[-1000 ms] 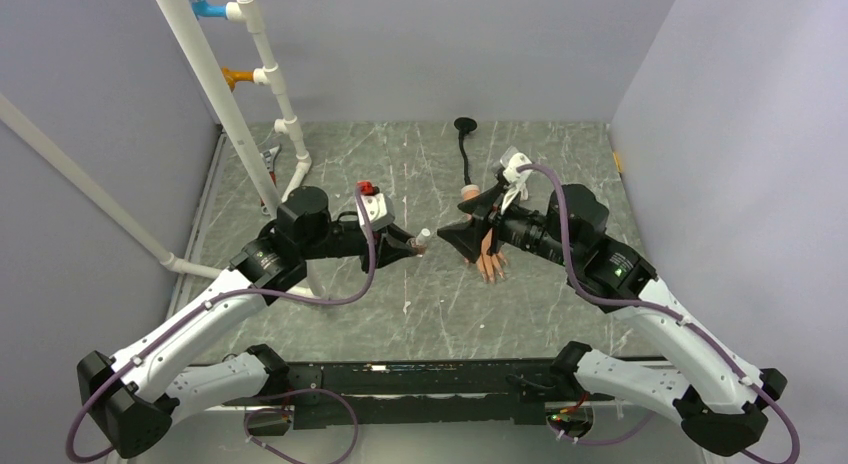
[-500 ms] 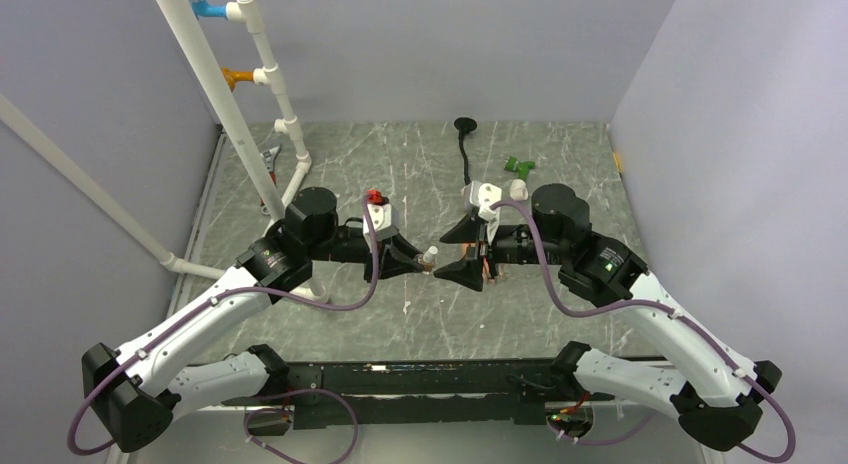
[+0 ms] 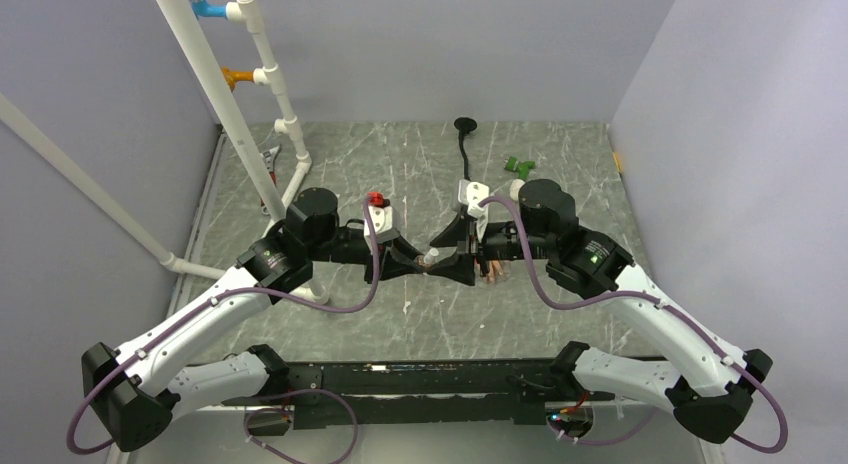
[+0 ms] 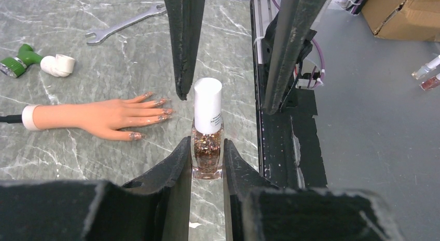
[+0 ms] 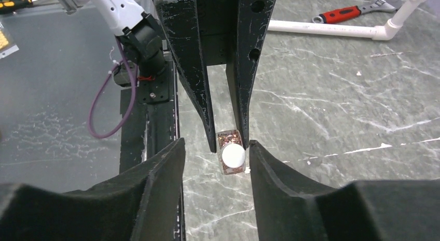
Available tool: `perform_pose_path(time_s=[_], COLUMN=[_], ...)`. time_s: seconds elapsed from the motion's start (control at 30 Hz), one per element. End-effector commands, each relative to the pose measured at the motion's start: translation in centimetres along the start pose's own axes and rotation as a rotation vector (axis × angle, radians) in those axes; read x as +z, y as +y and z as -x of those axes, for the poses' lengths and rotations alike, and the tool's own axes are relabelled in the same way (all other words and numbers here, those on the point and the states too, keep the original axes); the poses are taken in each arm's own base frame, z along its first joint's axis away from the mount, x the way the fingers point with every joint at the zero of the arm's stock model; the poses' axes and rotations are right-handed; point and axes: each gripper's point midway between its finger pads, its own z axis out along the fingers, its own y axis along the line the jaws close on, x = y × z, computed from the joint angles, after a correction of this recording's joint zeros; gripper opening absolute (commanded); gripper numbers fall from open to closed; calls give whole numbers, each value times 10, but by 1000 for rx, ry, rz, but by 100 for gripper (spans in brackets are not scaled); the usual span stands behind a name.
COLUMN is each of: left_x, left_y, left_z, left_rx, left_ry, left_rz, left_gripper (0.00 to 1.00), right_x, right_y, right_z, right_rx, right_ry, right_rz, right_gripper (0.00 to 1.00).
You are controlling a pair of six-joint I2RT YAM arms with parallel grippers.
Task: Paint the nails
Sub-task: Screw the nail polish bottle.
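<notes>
Since, right end effector [image 5: 215,146] reached bottle [image 4: 207,147], perhaps touching

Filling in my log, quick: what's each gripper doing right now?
Left gripper: closed on the nail polish bottle.
Right gripper: open, straddling the white cap.

I have both arms reaching inward, elbows bent, the forearms roughly level, so that the grippers meet nose to nose over the middle of the table. My left arm [image 3: 215,309] ends in the left gripper [image 4: 206,147], its jaws pressed flat against the sides of a glitter nail polish bottle [image 4: 207,158]. My right arm [image 3: 650,319] brings the right gripper [image 5: 217,145] head-on, its jaws apart, one on each side of the bottle's cap, with a gap showing on both sides.
</notes>
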Motion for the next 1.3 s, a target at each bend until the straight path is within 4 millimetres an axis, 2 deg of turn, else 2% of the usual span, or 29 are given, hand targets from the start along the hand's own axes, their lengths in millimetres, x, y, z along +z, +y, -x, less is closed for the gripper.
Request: perform_pose_path(time_s=[0.0,0.23,0.5,0.63,0.73,0.87,0.9,1.07,1.27], left_x=[-3,-3,-4,-4,-5,-5,-5,-4,-5], left_y=[-2,-2,-3,-4,-4,-3,-3,1,12], left_z=[26,26,27,27,27,28,28,27,25], left_rx=[66,66,75,77,78,81,81,69,54], left_ry=[-50,-53,-63,-64,-65,-68,-68,-61,-56], left_rz=[-3,-3,-1,-5,-2,5,7,27,92], left_gripper=[0,0,0,0,0,0,0,0,0], right_x=[0,4,7,9,10,9,9,9,15], right_y=[-2,-4,-8,-8,-8,-7,-7,-5,-13], right_z=[13,6,-1,-3,-3,-4,-5,-5,-6], right_rx=[-38,-26,-1,9,13,18,21,40,125], right_ry=[-47,-25,2,6,10,9,9,1,-7], right_rz=[0,-1,-9,-3,4,5,5,9,-36], right_gripper=[47,39,40,35,26,3,0,0,0])
